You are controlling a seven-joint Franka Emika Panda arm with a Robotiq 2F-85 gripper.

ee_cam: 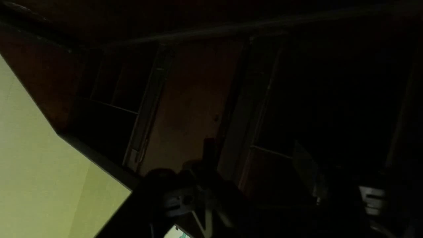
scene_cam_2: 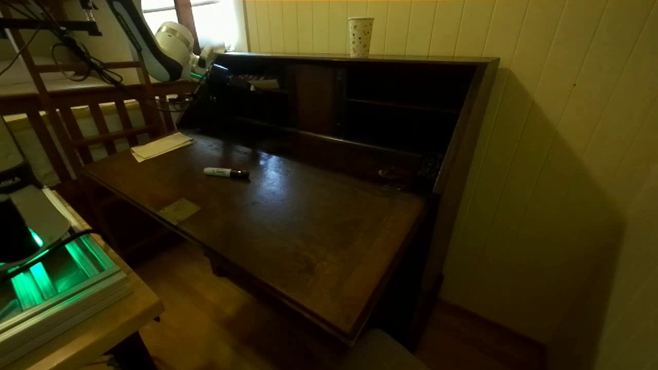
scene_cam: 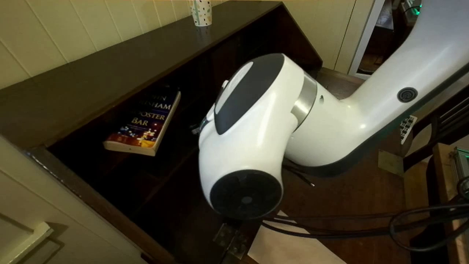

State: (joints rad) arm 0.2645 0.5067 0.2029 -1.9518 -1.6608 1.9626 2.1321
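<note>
Showing in the dark wooden cubbyholes (scene_cam_2: 406, 123), near the jaws, is one blue-and-orange paperback book (scene_cam: 143, 126); the jaws are part open. The brown worktop (scene_cam_2: 293, 221) carries one white dark-capped marker (scene_cam_2: 225, 173) and one folded cream paper (scene_cam_2: 162, 146). One speckled paper cup (scene_cam_2: 361, 37) stands above, before a cream plank wall (scene_cam_2: 437, 31). One window (scene_cam_2: 216, 23) shows only in an exterior view.
</note>
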